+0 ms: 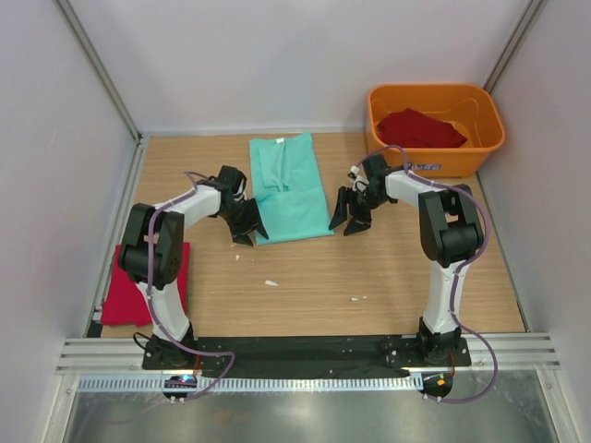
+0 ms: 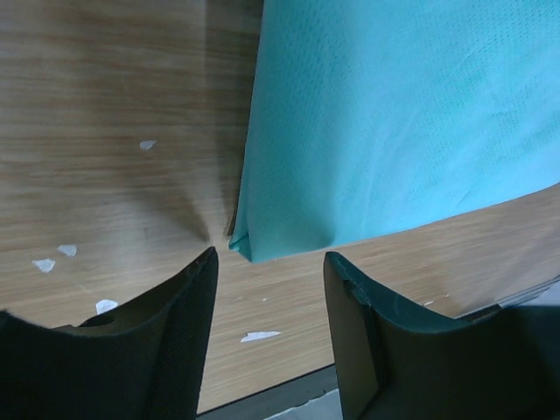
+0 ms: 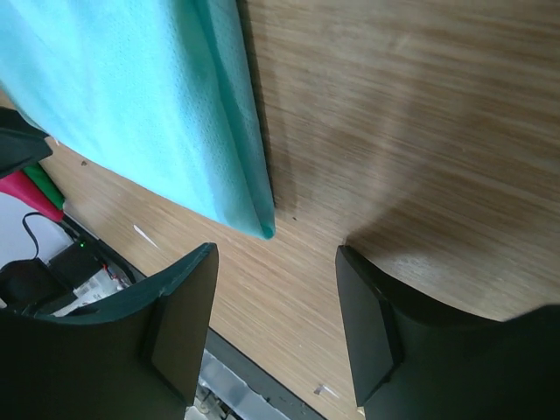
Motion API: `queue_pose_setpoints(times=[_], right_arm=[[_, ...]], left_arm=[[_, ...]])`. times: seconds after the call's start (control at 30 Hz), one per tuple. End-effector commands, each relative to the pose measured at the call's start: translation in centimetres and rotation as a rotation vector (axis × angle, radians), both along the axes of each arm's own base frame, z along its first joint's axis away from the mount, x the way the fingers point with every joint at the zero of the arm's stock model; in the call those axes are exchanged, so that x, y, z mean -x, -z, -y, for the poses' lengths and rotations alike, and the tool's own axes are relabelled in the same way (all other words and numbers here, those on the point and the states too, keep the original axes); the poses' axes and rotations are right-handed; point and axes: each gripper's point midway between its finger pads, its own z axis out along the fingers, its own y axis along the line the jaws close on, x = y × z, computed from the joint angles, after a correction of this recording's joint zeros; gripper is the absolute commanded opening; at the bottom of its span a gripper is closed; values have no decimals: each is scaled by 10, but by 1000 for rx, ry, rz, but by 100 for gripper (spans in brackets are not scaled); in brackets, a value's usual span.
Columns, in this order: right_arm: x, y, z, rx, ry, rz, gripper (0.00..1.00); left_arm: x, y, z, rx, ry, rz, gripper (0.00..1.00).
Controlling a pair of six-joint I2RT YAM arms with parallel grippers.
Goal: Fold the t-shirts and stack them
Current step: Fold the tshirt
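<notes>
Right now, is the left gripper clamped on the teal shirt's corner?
No: the left gripper has its jaws apart with nothing between them, and the teal shirt lies with its corner on the table just beyond the fingertips.

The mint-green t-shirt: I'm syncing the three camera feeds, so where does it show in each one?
Top external: the mint-green t-shirt lies flat in the middle of the wooden table.
Left wrist: the mint-green t-shirt fills the upper right, with a corner just beyond the left fingers.
Right wrist: the mint-green t-shirt fills the upper left, with a corner just beyond the right fingers.
Shared landmark: the wooden table beneath it.
</notes>
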Motion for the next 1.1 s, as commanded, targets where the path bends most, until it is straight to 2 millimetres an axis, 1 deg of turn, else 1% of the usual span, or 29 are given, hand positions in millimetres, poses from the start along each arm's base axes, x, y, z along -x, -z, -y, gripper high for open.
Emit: queue_pose_setpoints(times=[0.0,0.03,0.13,0.23,0.27,0.3,0.33,0.37,0.4,0.43,0.47,0.5,0.53,0.57,0.6,0.63,0.67,0.7,0.73,0.77,0.8,0.83,0.87,0.9,0.93,0.97,1.0,1.03,1.07], right_arm=[[-13,-6,-12,-33,-44,114,61],[-13,-2,-13,-31,-47,110,61],[-17,2,-19,-37,-49,110,53],[-17,-1,-25,-42,-57,108,42],[-14,-1,-25,-40,-60,99,37],[-12,0,-26,-38,-63,95,33],[-7,1,-25,-38,-64,85,26],[-3,2,-24,-37,-62,75,23],[1,3,-23,-39,-61,67,19],[5,2,-24,-44,-63,62,15],[16,2,-21,-42,-64,49,10],[22,1,-21,-42,-67,46,10],[29,1,-20,-39,-69,40,9],[44,6,-15,-32,-65,12,7],[51,-2,-14,-38,-61,28,7],[73,5,-9,-29,-50,-22,7],[82,4,-7,-35,-44,-30,7],[90,-8,-6,-46,-44,-2,7],[115,0,0,-35,-31,-55,7],[128,-1,0,-36,-32,-66,7],[137,-14,-1,-57,-31,-27,8],[159,-6,4,-48,-24,-72,9],[173,-9,1,-49,-25,-85,10],[181,-8,2,-41,-15,-88,14],[193,-9,6,-39,-10,-81,25],[197,-10,8,-34,4,-87,29],[199,-9,12,-12,13,-76,33],[194,-15,15,3,14,-30,43],[194,-15,20,33,17,-29,49]], left_arm=[[-23,-7,10,46,0,89,52],[-24,-6,9,39,0,96,52],[-22,1,6,25,-12,86,48],[-16,4,9,31,-14,68,43],[-13,6,9,27,-16,59,41],[-10,7,9,30,-20,50,36],[-6,8,9,31,-22,40,32],[-3,9,10,33,-21,33,28],[0,10,11,36,-22,25,16],[8,11,10,37,-25,8,10],[12,12,11,33,-28,1,5],[17,13,11,34,-32,-8,0],[27,13,10,30,-34,-18,0],[35,11,12,31,-32,-25,0],[41,11,12,29,-34,-32,0],[59,16,9,6,-31,-70,0],[65,6,9,14,-30,-47,0],[76,5,8,7,-42,-72,0],[94,8,6,-10,-35,-96,0],[102,-1,5,-4,-33,-80,0],[115,-4,3,-14,-45,-104,0],[133,0,2,-30,-33,-125,0],[139,-11,4,-9,-35,-95,3],[149,-13,4,-9,-50,-107,8],[162,-10,3,-19,-45,-121,14],[166,-13,3,-10,-44,-116,29],[171,-20,2,-1,-45,-104,35],[172,-24,0,-3,-43,-92,41],[171,-28,-2,-11,-38,-77,46]])
